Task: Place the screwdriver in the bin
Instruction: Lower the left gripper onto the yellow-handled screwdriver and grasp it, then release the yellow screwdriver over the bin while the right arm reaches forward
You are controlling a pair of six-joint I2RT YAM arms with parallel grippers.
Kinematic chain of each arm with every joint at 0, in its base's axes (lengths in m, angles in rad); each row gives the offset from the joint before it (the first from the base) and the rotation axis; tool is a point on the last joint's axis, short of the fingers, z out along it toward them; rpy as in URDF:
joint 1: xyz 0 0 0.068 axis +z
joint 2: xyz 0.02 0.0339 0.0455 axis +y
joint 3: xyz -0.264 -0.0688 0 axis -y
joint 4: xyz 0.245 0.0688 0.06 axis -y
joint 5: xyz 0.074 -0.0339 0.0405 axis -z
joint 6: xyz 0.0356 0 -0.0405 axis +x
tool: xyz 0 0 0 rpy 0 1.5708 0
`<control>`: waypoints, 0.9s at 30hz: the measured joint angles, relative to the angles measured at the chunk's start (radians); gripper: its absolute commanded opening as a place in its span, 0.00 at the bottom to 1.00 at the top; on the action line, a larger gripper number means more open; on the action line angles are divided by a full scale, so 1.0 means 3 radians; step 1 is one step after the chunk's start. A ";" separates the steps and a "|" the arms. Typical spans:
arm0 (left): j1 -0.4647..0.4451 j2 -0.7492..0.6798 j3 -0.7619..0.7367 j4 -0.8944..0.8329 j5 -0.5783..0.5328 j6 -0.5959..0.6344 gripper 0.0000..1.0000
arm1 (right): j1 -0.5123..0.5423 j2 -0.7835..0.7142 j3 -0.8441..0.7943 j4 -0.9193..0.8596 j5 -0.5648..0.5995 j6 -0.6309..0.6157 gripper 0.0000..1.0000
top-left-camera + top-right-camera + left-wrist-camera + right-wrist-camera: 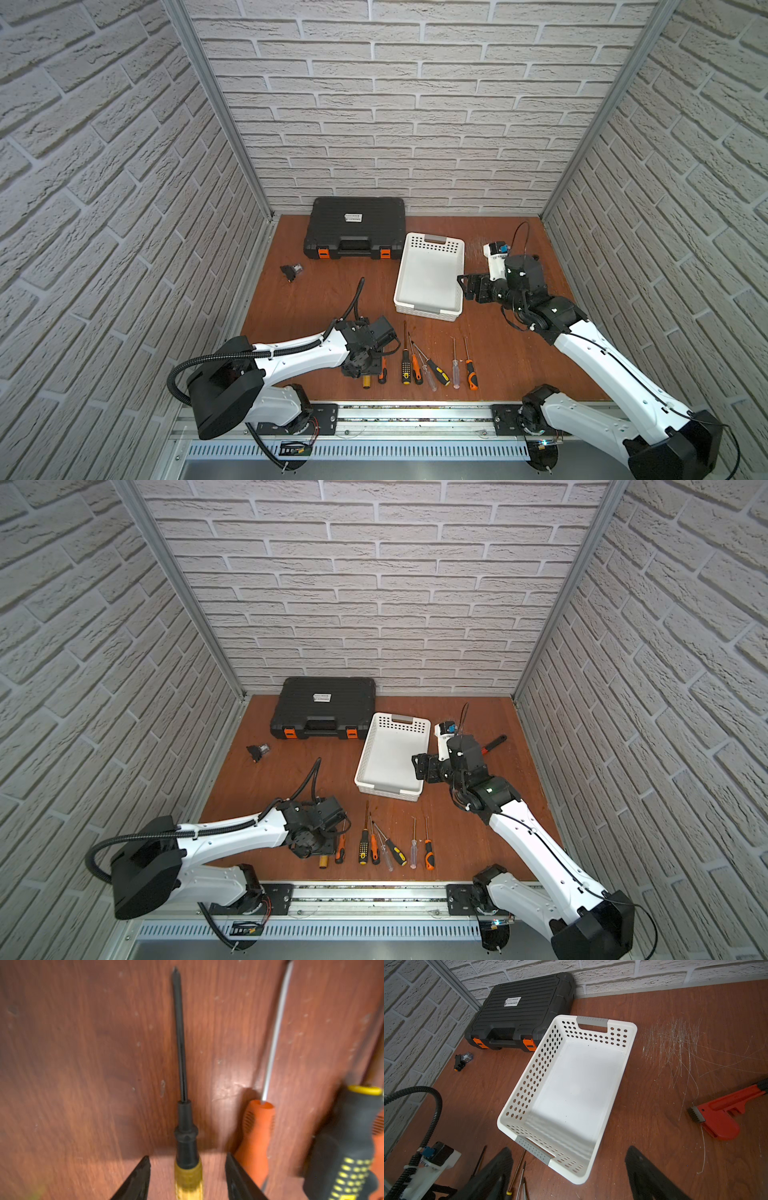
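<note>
screwdriver: yellow handle, black shaft, flat on the table, leftmost in the row along the near edge; well short of the bin, not in it. In both top views mostly hidden under the left wrist (only the handle's butt end peeks out).

left gripper: down low over the yellow handle, jaws partway apart, one on each side of it with bare wood in both gaps; gripping nothing.

row: orange driver just beside one finger, then a black-and-yellow driver; further drivers to the right, shafts pointing away from the near edge.

bin: white, holed walls, grey strip on each short rim, upright and empty; mid-table, beyond the row, just right of the case.

right gripper: raised beside the bin's right wall, facing across it; jaws spread wide, nothing between them.

case: black, ribbed, orange latches, lid down, against the back wall.

wrench: red, flat on the table right of the bin, clear of it.

small black part: alone, left of the case (too small to identify).
</note>
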 measured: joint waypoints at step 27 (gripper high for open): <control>0.0148 -0.0369 0.0120 -0.0217 -0.0144 0.0024 0.03 | 0.0015 0.0150 -0.0014 0.0038 -0.0065 0.0048 0.85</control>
